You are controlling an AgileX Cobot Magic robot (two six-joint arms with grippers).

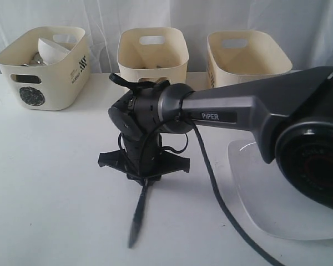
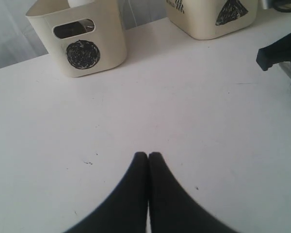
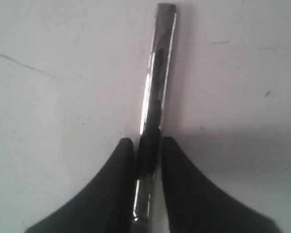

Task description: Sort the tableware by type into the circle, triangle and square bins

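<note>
Steel utensil [image 3: 157, 73], slim and flat-handled, type not determinable: it is clamped by the right gripper [image 3: 148, 143], whose jaws are drawn narrow against its shaft. It is held low over the white table [image 1: 55, 183] with the free end pointed at the near edge; contact with the table cannot be told.

Large white square plate [image 1: 277, 199]: laid flat at the near right, partly covered by the right arm.

Left gripper [image 2: 148, 155]: fingers pressed together with nothing between them, positioned over the table surface.

Circle tub [image 1: 41, 69]: placed far left, with a white bowl [image 1: 53, 49] tilted inside.

Triangle tub [image 1: 152, 52]: placed far centre, its contents hidden.

Square bin [image 1: 247, 55]: placed far right, with a dark mark partly visible in the exterior view.
</note>
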